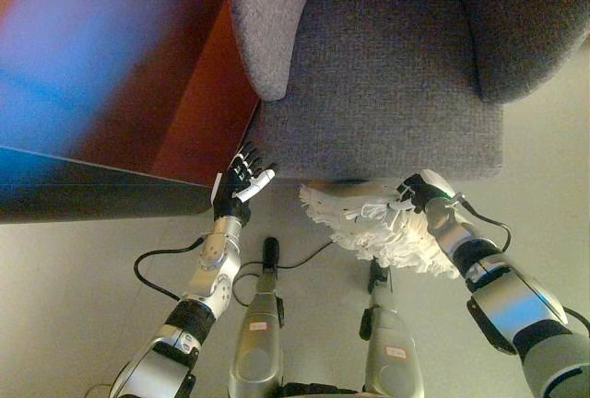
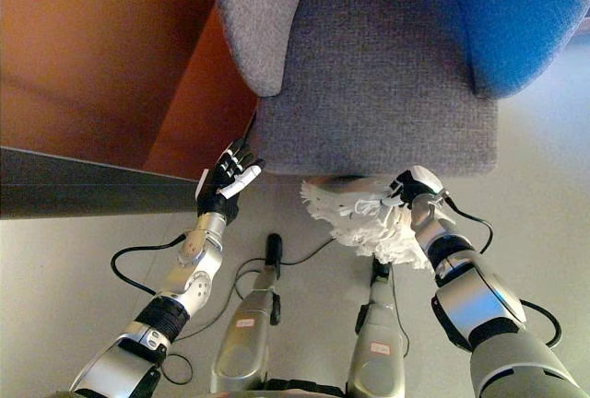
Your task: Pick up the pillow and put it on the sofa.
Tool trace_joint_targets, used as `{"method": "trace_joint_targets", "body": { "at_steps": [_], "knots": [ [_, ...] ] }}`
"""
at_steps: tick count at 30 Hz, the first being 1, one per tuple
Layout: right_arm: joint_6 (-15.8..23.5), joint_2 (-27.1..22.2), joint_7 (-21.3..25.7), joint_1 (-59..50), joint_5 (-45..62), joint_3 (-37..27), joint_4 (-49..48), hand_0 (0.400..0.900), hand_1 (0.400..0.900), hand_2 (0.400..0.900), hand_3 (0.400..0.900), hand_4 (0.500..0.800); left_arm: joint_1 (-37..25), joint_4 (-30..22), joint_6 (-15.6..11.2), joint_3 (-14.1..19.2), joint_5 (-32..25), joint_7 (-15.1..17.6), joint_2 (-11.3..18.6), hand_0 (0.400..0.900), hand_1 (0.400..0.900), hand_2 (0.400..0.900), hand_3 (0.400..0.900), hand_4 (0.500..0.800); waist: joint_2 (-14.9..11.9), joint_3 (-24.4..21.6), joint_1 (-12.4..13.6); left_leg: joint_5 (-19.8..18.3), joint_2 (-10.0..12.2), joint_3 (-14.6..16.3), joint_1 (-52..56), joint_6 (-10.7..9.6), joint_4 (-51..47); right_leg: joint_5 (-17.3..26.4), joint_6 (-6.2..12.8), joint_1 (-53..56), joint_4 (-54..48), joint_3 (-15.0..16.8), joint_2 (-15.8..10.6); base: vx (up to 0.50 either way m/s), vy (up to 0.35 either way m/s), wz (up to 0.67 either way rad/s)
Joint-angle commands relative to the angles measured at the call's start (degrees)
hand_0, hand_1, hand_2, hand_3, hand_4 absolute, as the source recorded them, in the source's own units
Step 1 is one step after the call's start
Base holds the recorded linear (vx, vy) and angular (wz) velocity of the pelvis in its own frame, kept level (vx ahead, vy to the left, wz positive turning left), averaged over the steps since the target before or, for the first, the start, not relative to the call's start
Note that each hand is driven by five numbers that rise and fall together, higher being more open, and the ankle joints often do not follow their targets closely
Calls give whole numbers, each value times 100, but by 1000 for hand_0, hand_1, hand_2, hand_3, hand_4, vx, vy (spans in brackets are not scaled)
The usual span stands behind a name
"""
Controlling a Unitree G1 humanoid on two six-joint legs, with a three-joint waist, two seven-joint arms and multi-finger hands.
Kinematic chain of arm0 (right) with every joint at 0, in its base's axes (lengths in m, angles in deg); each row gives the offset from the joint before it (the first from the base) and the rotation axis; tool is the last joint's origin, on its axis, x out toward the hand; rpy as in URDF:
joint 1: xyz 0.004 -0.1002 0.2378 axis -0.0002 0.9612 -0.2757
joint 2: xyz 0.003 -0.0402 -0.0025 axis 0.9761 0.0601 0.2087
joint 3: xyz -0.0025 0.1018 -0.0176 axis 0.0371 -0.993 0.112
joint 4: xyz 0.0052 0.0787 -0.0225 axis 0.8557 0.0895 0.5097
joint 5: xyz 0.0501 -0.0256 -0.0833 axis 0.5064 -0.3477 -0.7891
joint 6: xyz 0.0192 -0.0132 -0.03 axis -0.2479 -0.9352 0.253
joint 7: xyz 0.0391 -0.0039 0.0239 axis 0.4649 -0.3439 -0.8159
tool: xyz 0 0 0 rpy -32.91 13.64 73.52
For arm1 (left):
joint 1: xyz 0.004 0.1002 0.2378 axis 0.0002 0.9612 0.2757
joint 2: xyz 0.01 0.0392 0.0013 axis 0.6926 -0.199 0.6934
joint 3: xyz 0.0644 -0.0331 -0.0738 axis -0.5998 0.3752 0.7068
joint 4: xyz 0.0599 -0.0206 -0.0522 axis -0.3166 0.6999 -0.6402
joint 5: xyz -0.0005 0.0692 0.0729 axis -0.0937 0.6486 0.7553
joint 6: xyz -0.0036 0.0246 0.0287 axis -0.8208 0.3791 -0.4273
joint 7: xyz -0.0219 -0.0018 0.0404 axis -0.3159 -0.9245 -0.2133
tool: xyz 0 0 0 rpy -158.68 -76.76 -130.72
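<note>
The pillow [image 1: 369,223] is white and ruffled; it hangs just below the front edge of the grey sofa [image 1: 387,76]. My right hand [image 1: 422,192] is shut on its right end, fingers curled into the cloth. My left hand [image 1: 241,184] is open with fingers spread, left of the pillow and apart from it, near the sofa's front left corner. In the right eye view the pillow [image 2: 364,216] sits between the right hand [image 2: 410,186] and the left hand [image 2: 226,180].
The sofa has thick rounded armrests [image 1: 263,20] on both sides of the seat. A dark low ledge [image 1: 101,191] runs in from the left, with a reddish-brown surface [image 2: 111,57] behind it. Pale floor [image 1: 74,287] lies below.
</note>
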Motion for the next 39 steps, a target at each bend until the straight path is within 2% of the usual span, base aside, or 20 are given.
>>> {"method": "trace_joint_targets", "body": {
  "at_steps": [1, 4, 11, 17, 25, 28, 39],
  "knots": [
    [152, -265, 335, -385, 81, -99, -274, 400, 400, 400, 400, 500, -396, -332, -642, 147, 26, -17, 120, 900, 900, 900, 900, 800, -281, 159, 12, -549, -103, -5, 132, 155, 292, 117, 236, -323, 393, 62, -464, 0, 0, 0],
    [158, -335, 313, -165, 76, -163, -536, 400, 400, 400, 400, 500, -304, -292, -590, 196, -2, -38, 132, 900, 900, 900, 900, 800, -331, 106, -12, -586, -99, 13, 344, 156, 263, 78, 244, -112, 382, 55, -469, 0, 0, 0],
    [39, -491, 185, 467, 62, -309, -1140, 400, 400, 400, 400, 500, 42, -119, -330, 308, 52, -119, 134, 900, 900, 900, 900, 800, -509, -369, -21, -669, -34, 73, 842, 133, 205, -21, 274, 465, 288, 14, -480, 89, -32, 4],
    [-178, -548, 97, 1056, -35, -473, -1780, 400, 400, 400, 400, 500, 488, 36, -20, 439, 254, -177, 144, 900, 900, 900, 900, 800, -668, -888, -21, -688, 59, 133, 1355, 110, 68, -76, 299, 1021, 172, -54, -473, 176, -42, 5],
    [-529, -833, -340, 1734, -456, -764, -2895, 400, 400, 400, 400, 500, 1143, -24, 302, 703, 423, -401, 204, 900, 900, 900, 900, 800, -800, -1651, -16, -678, 144, 208, 1936, 96, -103, -143, 290, 1660, 49, -194, -440, 192, -8, 2],
    [-659, -922, -528, 1855, -581, -884, -3163, 400, 400, 400, 400, 500, 1296, -40, 482, 784, 475, -464, 219, 900, 900, 900, 900, 800, -836, -1889, 3, -702, 150, 224, 2080, 111, -128, -164, 293, 1821, 29, -238, -438, 143, 5, 1],
    [-849, -1309, -1044, 1464, -890, -1015, -3391, 400, 400, 400, 400, 500, 1624, 32, 675, 913, 440, -794, 292, 900, 900, 900, 900, 800, -934, -2323, 71, -770, 204, 273, 2332, 131, -164, -218, 290, 2085, 17, -311, -416, 73, 3, -2]
  ]
}}
